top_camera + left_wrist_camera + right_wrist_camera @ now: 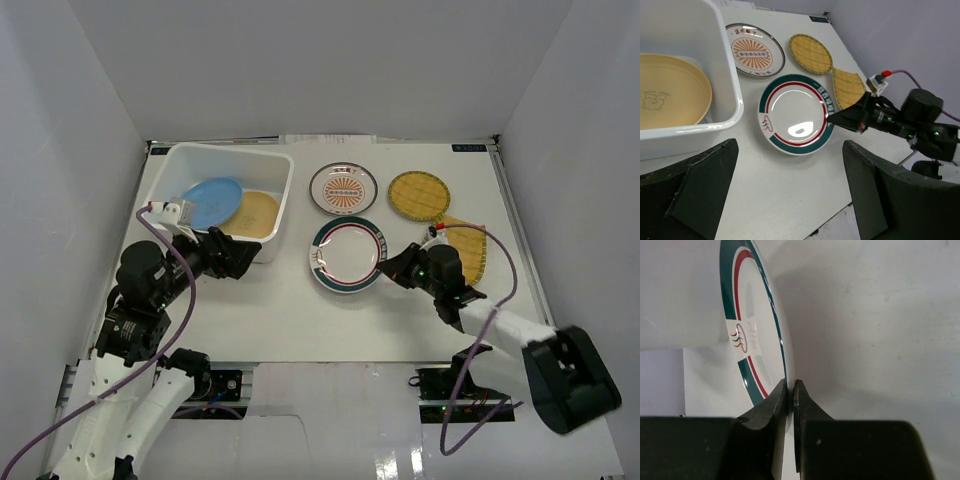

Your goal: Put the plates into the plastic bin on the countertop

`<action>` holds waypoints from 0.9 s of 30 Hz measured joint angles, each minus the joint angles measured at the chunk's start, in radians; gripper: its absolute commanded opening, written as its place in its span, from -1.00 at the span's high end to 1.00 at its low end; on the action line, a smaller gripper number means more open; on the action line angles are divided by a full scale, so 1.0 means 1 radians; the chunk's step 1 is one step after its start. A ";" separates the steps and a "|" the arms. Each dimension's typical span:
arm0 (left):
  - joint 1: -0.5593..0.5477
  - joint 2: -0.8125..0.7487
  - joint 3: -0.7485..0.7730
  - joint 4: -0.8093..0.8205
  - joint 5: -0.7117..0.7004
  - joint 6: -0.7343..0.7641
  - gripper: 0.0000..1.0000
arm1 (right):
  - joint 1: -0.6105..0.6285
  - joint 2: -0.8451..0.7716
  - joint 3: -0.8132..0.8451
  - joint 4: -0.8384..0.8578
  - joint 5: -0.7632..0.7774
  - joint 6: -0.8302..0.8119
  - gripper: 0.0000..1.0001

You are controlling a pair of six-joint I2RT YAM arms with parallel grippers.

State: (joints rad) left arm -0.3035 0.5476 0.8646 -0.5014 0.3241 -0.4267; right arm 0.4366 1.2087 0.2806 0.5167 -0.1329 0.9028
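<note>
The white plastic bin (283, 196) stands at the back left and holds a blue plate (210, 200) and a yellow-orange plate (256, 212). The green-red rimmed plate (346, 256) is held up above the middle of the countertop (300, 310). My right gripper (389, 266) is shut on its right rim, as the right wrist view shows (790, 390) with the rim (747, 340) between the fingers. My left gripper (240, 256) is open and empty in front of the bin; in its wrist view (790, 200) the same plate (796, 114) lies ahead.
The sunburst plate (343, 188) lies behind the rimmed plate. One woven-look plate (418, 195) lies at the back right, and a second (468, 248) lies partly under my right arm. Grey walls close in the left, back and right sides.
</note>
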 measured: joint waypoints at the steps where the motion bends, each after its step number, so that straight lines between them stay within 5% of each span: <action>1: 0.000 0.002 0.008 0.002 -0.010 -0.001 -0.93 | 0.000 -0.099 0.002 -0.069 0.009 -0.018 0.85; 5: -0.006 0.003 0.039 0.023 -0.038 -0.021 -0.96 | 0.000 -0.345 0.158 -0.306 0.032 -0.087 0.85; 9: -0.021 0.005 0.088 0.032 -0.057 -0.039 -0.96 | 0.002 -0.313 0.407 -0.333 -0.002 -0.106 0.84; 20: -0.041 -0.016 0.259 0.097 -0.124 -0.025 -0.96 | 0.272 0.557 1.337 -0.376 0.017 -0.185 0.85; 27: -0.057 -0.124 0.032 0.171 -0.291 0.005 -0.96 | 0.369 0.946 1.641 -0.532 0.082 -0.195 0.84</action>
State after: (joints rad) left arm -0.3603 0.4232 0.8970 -0.3305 0.0334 -0.4213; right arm 0.8051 2.1544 1.9221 -0.0151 -0.0509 0.7078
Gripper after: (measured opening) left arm 0.975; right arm 0.100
